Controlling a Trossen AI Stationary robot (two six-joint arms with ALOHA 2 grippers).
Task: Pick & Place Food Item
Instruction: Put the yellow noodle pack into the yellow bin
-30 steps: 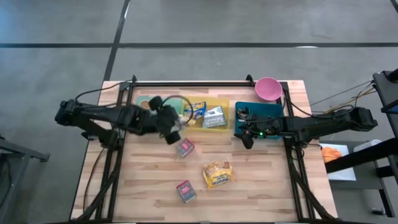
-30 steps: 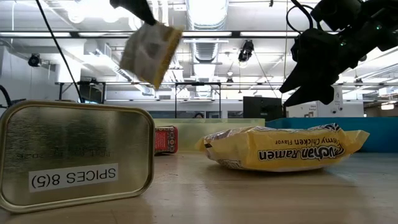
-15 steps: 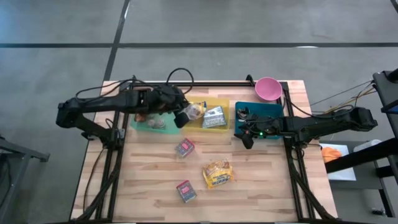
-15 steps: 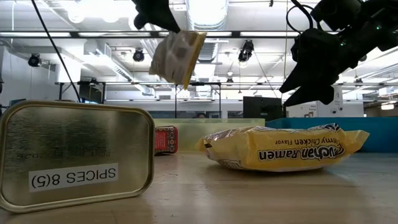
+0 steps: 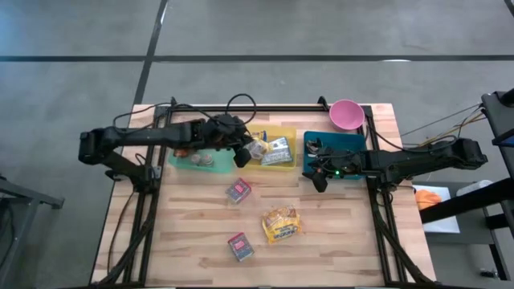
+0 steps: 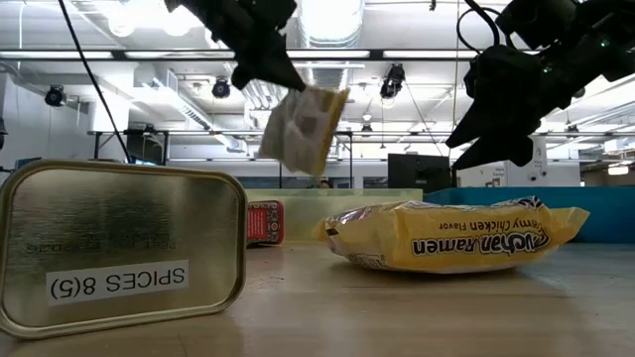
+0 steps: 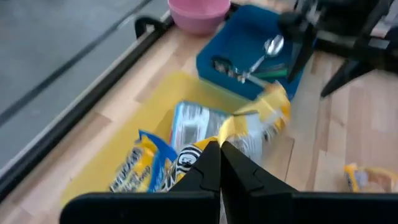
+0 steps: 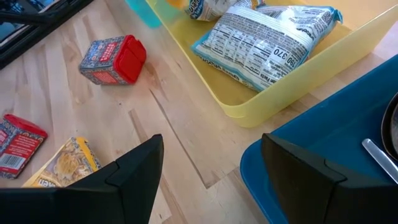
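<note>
Surface: wooden tabletop; yellow tray near far edge.
Room: open hall, ceiling lights.
Left gripper: clamped on snack packet, above yellow tray.
Right gripper: fingers apart, empty, beside blue bin.

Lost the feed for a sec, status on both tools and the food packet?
Left tool shut on snack packet, held above yellow bin. Right tool open, idle by blue bin. Nothing in the way.

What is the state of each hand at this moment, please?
Left hand: closed on a small food packet, above the yellow tray.
Right hand: open, holding nothing.
</note>
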